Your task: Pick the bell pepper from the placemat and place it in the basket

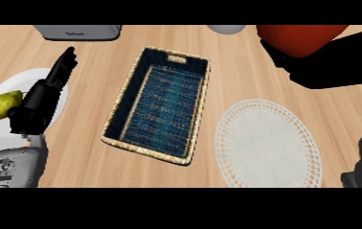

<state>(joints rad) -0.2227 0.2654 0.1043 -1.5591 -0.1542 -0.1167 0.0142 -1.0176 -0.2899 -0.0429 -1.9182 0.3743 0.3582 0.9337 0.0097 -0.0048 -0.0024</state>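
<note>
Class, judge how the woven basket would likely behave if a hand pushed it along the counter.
The basket has woven walls and holds nothing, so it is probably light and would slide easily. Being long and narrow, it may swivel if pushed near one end. Its low, wide shape makes tipping unlikely.

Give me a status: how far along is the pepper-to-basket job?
Done: the placemat lies bare, and the red bell pepper is off it, held by the right hand at upper right. In hand: the carry. Left: the basket holds nothing yet, so the pepper must go over it and be released. The left hand rests open at left.
</note>
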